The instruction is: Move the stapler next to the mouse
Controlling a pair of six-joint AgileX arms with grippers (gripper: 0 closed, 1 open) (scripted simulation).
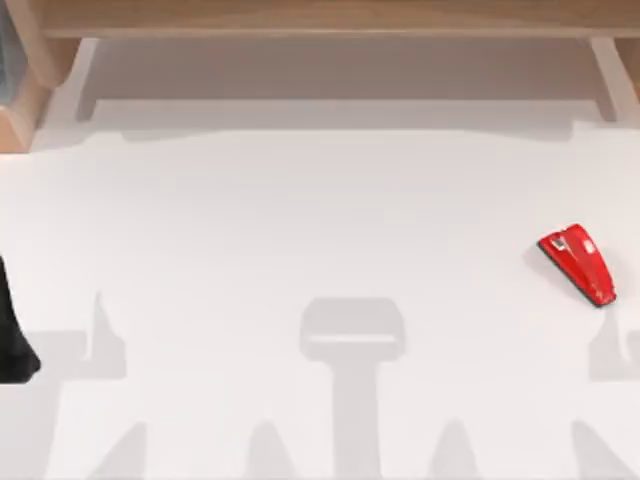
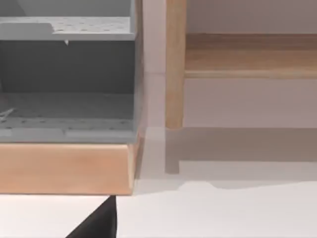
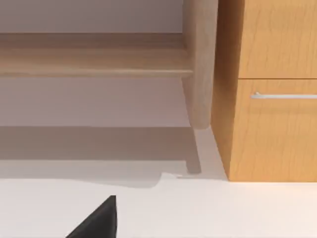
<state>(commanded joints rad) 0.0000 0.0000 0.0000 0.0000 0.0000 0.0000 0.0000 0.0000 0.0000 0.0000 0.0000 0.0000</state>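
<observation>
Black and wedge-shaped, a sliver of the left gripper point(image 2: 96, 220) sits closest to the lens in the left wrist view, and a matching sliver of the right gripper point(image 3: 96, 220) does the same in the right wrist view; from these scraps I cannot tell how far either pincer is spread, and nothing appears to be held. Both wrist cameras look level across the white worktop point(image 1: 300, 220) toward its far edge, which suggests the arms are parked low at the near edge, waiting. At the far left corner stands a grey perforated shelf unit on a pale wooden base point(image 2: 67, 166); at the far right corner, a honey-coloured wooden cabinet with a silver bar handle point(image 3: 272, 124). Over by the worktop's right edge lies the small glossy red wedge-shaped stapler point(image 1: 578, 262), flat and angled, its silver metal part toward the far side. It lies well within the right arm's side, so I judge that arm best placed to fetch it.
</observation>
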